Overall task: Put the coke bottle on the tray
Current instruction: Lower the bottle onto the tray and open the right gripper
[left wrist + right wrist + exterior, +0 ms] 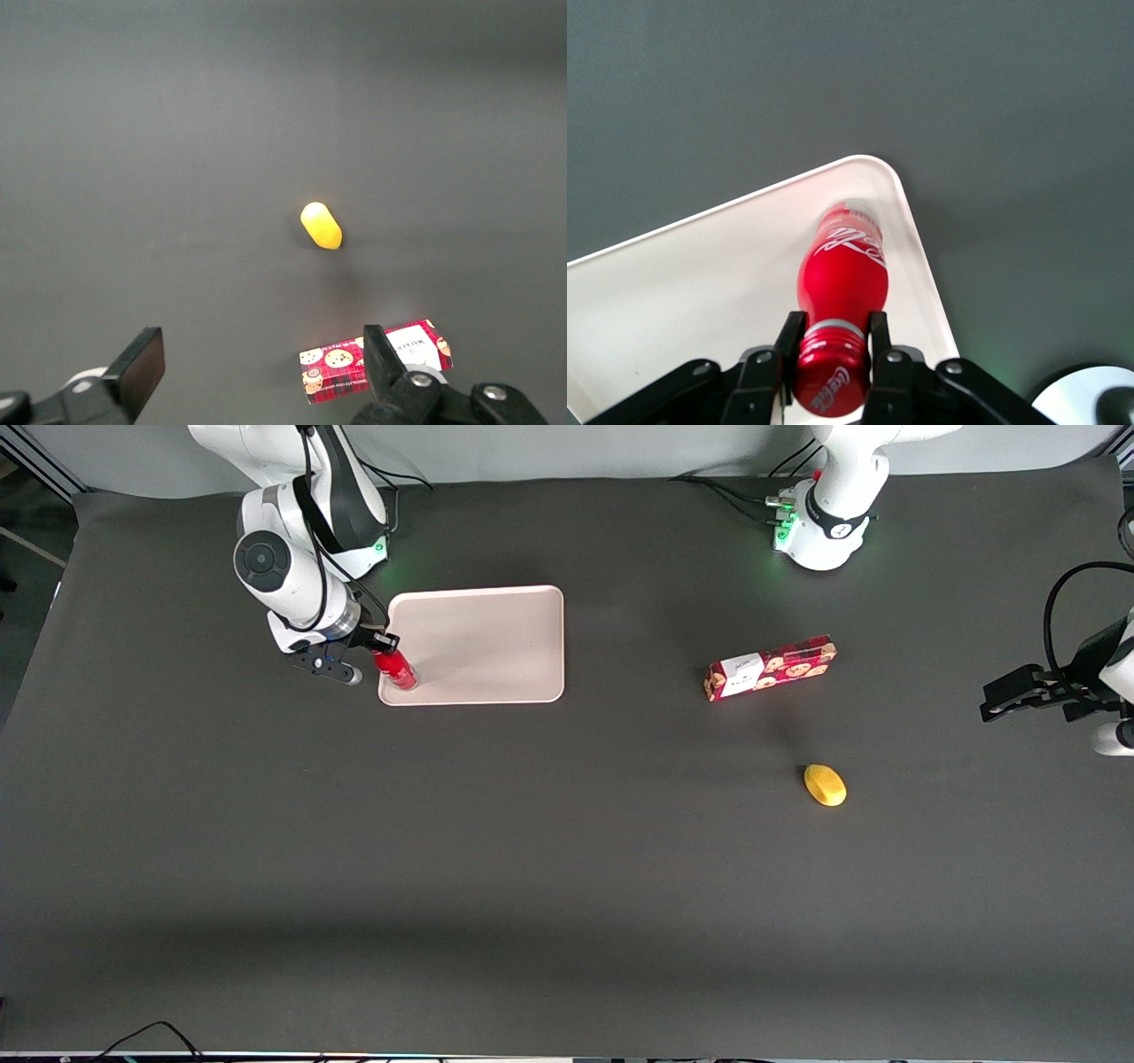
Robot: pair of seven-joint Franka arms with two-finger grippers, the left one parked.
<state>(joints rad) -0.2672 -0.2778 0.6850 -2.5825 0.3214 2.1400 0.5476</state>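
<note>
The red coke bottle (396, 669) stands upright at a corner of the pale beige-pink tray (496, 638), the corner nearest the front camera at the working arm's end. My gripper (385, 648) is above the bottle and shut on its neck just under the red cap. In the right wrist view the coke bottle (843, 274) runs down from the gripper (833, 341) to the tray (700, 283), its base close to the rounded rim corner. Both black fingers (788, 341) press the neck.
A long red cookie box (769, 668) lies on the dark table toward the parked arm's end. A yellow lemon-shaped object (825, 785) sits nearer the front camera than the box. Both also show in the left wrist view: lemon (321, 225), box (372, 361).
</note>
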